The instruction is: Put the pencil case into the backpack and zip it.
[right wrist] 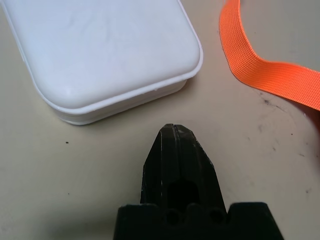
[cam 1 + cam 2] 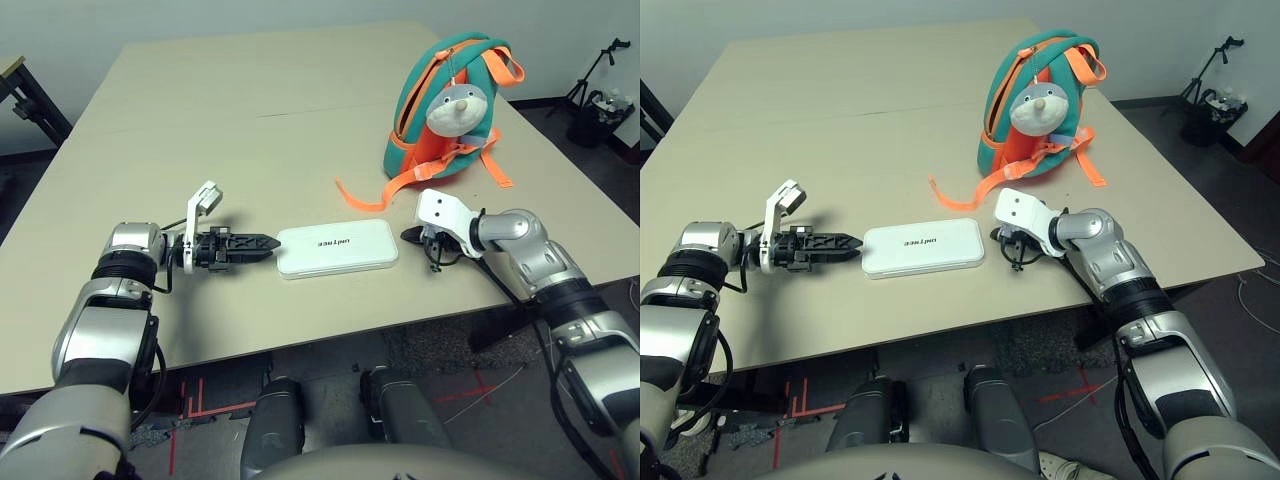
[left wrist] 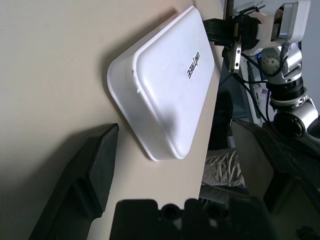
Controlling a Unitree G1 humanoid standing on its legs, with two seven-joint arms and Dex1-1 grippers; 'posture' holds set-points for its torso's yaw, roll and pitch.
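One pencil case (image 2: 337, 247): flat, white, rounded corners, dark lettering on the lid, lying on the table (image 2: 200, 110) near its front edge, between the two grippers and touching neither. One backpack (image 2: 440, 105): teal and orange, upright well behind the case, one plush animal (image 2: 459, 108) on its front, one orange strap (image 2: 375, 193) trailing toward the case. Left gripper (image 2: 268, 242) looks pressed together in the head views; right gripper (image 1: 173, 131) shows its fingers together only in its wrist view.
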